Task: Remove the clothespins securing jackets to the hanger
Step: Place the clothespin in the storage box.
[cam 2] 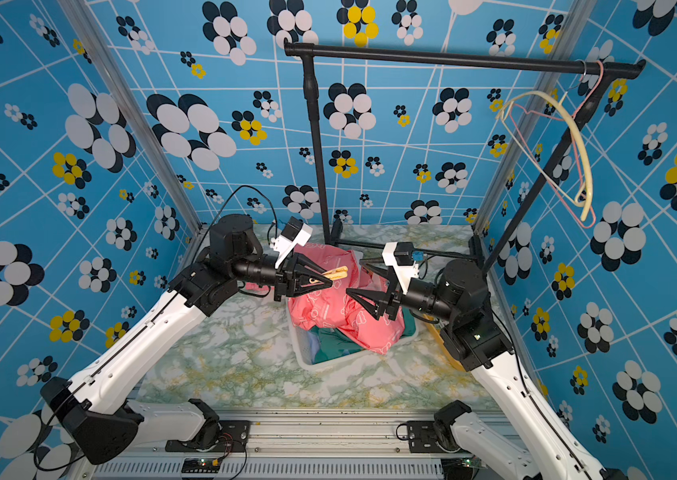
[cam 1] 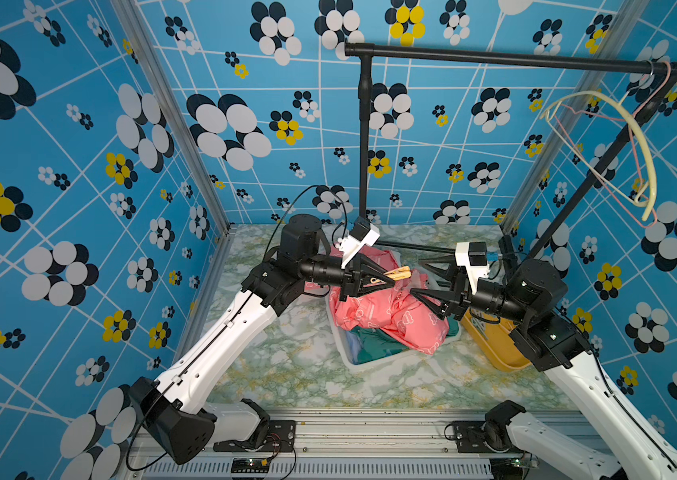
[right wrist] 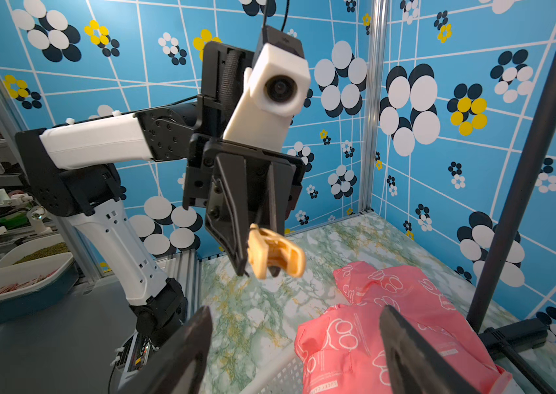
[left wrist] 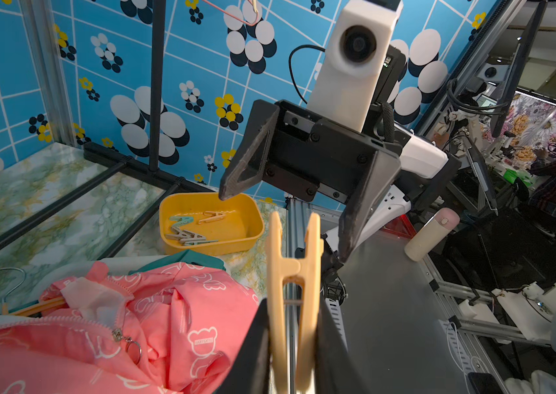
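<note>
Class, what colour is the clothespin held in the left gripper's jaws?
Pale tan all over. The small tan spring clothespin shows best in the left wrist view.

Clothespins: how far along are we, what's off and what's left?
Done: several clothespins lie in the yellow tray, and two bare hangers hang on the rail. In hand: left gripper shut on a tan clothespin; right gripper faces it, jaws open, empty. Left: dropping it; the pink jacket has an orange hanger at its collar, any pins hidden.

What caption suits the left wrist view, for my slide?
Left gripper holds a tan clothespin before the open right gripper, over the pink jacket.
</note>
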`<act>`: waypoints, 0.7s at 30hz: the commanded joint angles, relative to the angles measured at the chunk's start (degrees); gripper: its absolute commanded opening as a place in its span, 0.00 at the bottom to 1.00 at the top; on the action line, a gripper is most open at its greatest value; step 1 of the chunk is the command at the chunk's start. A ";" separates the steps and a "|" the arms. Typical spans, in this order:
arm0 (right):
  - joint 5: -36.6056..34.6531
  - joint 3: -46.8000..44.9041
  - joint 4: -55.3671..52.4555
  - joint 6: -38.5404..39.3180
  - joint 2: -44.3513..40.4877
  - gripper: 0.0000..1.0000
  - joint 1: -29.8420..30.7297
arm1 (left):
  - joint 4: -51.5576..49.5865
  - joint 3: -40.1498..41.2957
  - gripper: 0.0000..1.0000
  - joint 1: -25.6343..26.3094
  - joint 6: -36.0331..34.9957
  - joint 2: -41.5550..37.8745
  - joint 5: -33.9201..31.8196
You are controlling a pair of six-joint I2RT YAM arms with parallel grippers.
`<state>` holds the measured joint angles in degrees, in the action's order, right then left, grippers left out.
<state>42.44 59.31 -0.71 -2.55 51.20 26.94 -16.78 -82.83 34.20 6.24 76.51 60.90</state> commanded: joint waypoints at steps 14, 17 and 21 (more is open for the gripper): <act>4.53 4.08 1.68 -1.95 3.70 0.63 1.07 | -5.85 -5.15 0.00 3.20 -6.37 2.59 0.54; 5.05 4.48 1.77 -2.12 4.49 0.52 1.22 | -6.81 -5.49 0.00 3.51 -7.07 2.84 -0.01; 5.05 4.68 1.12 -2.11 5.04 0.42 1.58 | -7.93 -5.94 0.00 3.66 -8.09 2.76 -1.21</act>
<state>47.05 62.17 -0.16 -4.16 55.88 28.10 -22.83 -86.46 37.17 0.10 78.89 59.51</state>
